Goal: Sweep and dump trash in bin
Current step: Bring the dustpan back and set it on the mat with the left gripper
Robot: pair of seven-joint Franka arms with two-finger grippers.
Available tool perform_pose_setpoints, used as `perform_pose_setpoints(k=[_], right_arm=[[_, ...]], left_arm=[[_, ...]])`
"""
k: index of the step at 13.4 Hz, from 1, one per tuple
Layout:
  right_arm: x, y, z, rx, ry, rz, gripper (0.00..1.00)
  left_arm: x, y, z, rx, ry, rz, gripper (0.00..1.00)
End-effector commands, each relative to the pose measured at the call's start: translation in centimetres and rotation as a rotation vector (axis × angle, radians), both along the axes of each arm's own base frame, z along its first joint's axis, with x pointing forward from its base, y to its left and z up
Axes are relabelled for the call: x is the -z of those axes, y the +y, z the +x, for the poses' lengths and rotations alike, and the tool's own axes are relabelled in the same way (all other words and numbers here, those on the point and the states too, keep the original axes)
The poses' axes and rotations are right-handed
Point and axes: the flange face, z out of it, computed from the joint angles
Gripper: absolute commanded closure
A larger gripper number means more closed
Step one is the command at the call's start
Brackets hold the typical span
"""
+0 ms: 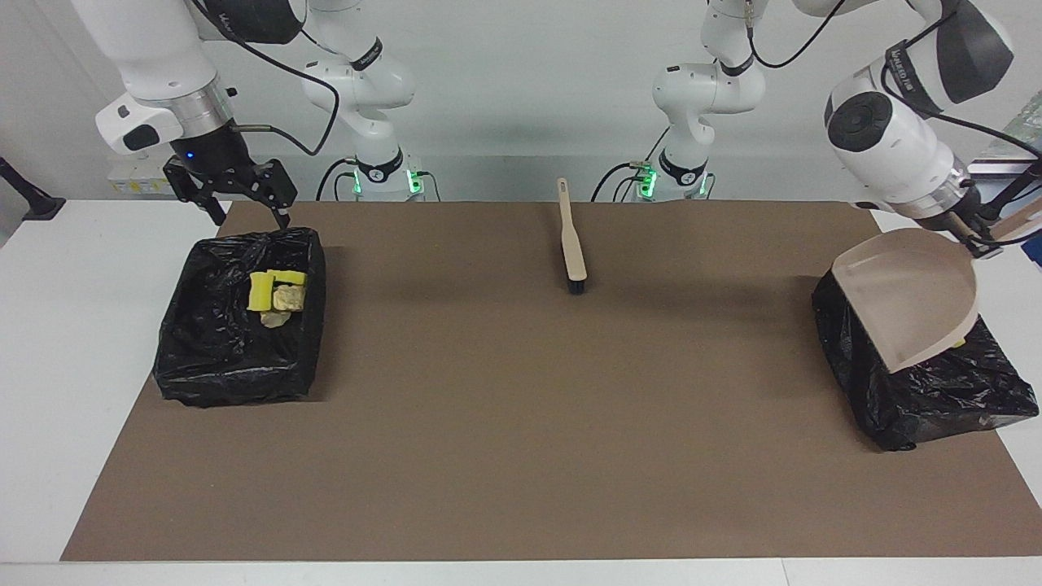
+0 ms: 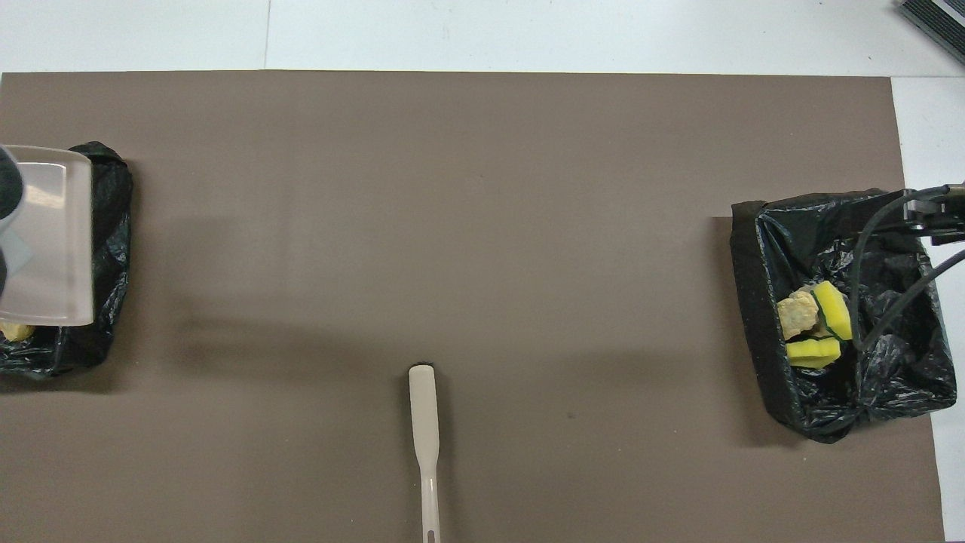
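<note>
Trash lies in two black-bagged bins. In the bin [image 1: 212,358] at the right arm's end are yellow sponge chunks and golden-brown pieces [image 1: 277,295], also seen in the overhead view [image 2: 814,320]. My right gripper [image 1: 251,216] hangs open and empty over that bin's edge nearest the robots. My left gripper [image 1: 973,236] is shut on the handle of the beige dustpan [image 1: 908,297], which is tilted steeply over the bin [image 1: 920,399] at the left arm's end. A yellow scrap [image 1: 959,343] shows in that bin below the pan's lip, and in the overhead view [image 2: 15,330].
The beige brush [image 1: 572,244] with black bristles lies on the brown mat [image 1: 521,423] at the middle, near the robots, handle toward them. No scraps show on the mat. White table borders the mat at both ends.
</note>
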Motion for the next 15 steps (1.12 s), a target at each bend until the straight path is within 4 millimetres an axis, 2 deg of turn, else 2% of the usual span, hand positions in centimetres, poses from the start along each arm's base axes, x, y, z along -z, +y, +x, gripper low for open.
perform_pose_setpoints(k=[1,3,5,6,7,9,11,15], right_arm=[[0.2,0.5,-0.5,0.012,0.002,0.021,0.00],[0.2,0.4,-0.5,0.013,0.003,0.021,0.00],[0.2,0.4,-0.5,0.013,0.003,0.021,0.00],[0.3,0.4,-0.4,0.013,0.005,0.021,0.00],[0.2,0.4,-0.5,0.013,0.003,0.021,0.00],[0.3,0.4,-0.4,0.013,0.005,0.021,0.00],[0.2,0.4,-0.5,0.013,0.003,0.021,0.00],[0.2,0.4,-0.5,0.013,0.003,0.021,0.00]], left_arm=[[1.8,-4.4,-0.8,-0.123,-0.042,-0.137,1.00],[4.3,-9.4,-1.4,-0.212,-0.066,-0.232,1.00],[7.7,-14.5,-1.9,-0.405,-0.086,-0.336,1.00],[9.2,-18.4,-2.2,-0.470,-0.136,-0.347,1.00],[10.5,-20.7,-2.2,-0.575,-0.187,-0.378,1.00],[11.4,-24.4,-1.6,-0.795,-0.281,-0.461,1.00],[12.1,-30.1,-1.1,-0.946,-0.364,-0.525,1.00],[12.2,-35.1,-0.5,-1.270,-0.501,-0.711,1.00]])
